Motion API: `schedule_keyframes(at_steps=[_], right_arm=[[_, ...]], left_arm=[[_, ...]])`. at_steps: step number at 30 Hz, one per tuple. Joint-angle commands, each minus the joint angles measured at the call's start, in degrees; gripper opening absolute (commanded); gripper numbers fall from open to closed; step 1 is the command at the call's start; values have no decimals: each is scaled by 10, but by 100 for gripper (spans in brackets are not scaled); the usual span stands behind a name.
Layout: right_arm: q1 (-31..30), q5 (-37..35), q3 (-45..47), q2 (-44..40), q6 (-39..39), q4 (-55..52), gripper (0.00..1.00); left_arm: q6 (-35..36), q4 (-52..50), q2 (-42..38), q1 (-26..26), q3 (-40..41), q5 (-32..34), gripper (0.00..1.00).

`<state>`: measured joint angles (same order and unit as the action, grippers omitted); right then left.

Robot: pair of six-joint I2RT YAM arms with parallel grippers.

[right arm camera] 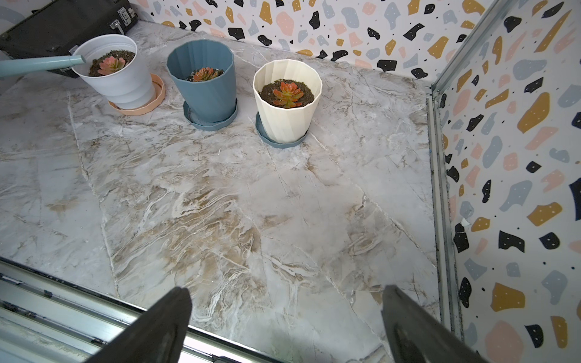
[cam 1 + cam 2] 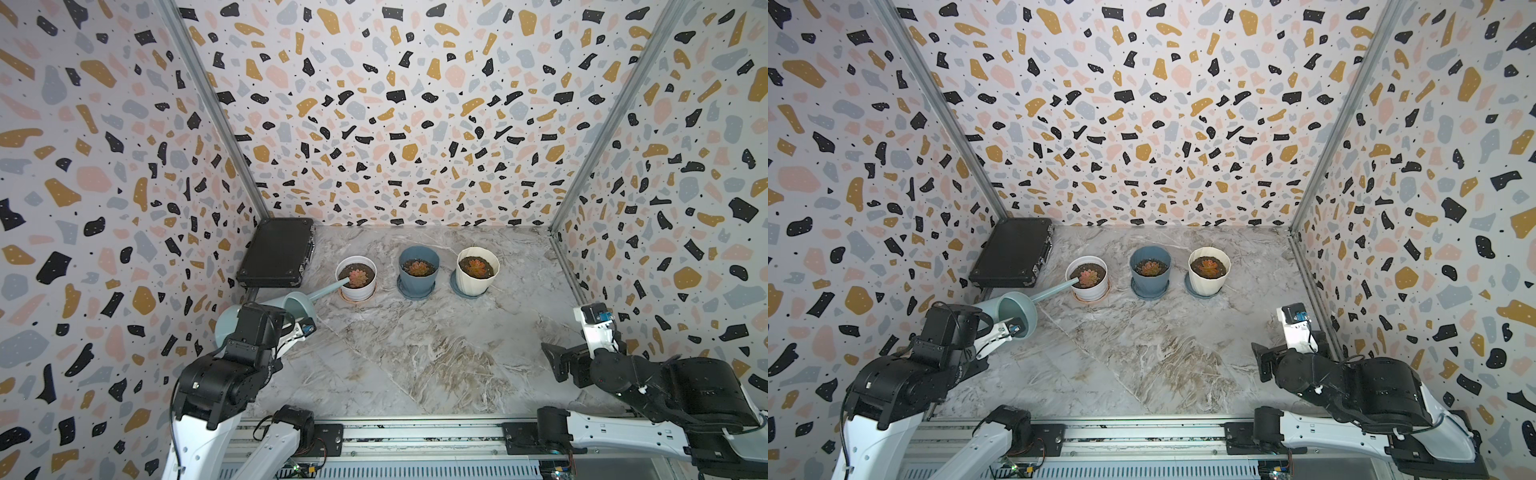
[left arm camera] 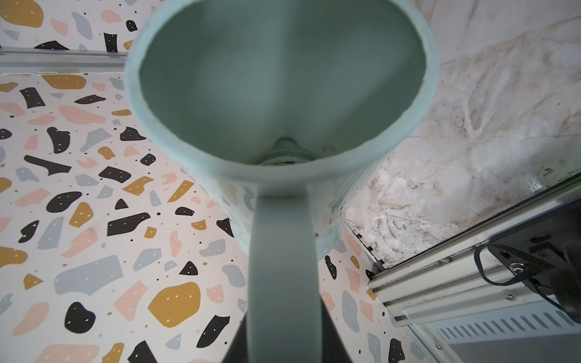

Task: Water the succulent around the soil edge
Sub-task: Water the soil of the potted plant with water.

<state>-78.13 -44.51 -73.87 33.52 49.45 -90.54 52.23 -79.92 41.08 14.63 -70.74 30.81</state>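
Terrazzo-patterned walls are enclosing a marbled table [image 2: 415, 353], where the left end effector [image 3: 284, 327] is clamping the flat handle of a light, rigid pale-green plastic watering can [image 2: 1017, 311], its spout reaching the soil edge of the white-potted succulent [image 2: 357, 277]; right end effector [image 1: 283, 323] gaping idle.

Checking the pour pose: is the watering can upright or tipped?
Tipped. The watering can lies over with its open mouth facing sideways, spout reaching over the white pot's rim.
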Motion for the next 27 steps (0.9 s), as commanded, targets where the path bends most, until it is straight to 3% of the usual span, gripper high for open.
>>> schedule_keyframes(at_steps=[1,27], right_arm=[[-3,-7,-7,9,-2,-122,99],[-3,-5,2,-1,2,-122,99]], left_arm=[[-11,15,-8,5,2,6,0],[-13,1,25,29,-34,-4,0]])
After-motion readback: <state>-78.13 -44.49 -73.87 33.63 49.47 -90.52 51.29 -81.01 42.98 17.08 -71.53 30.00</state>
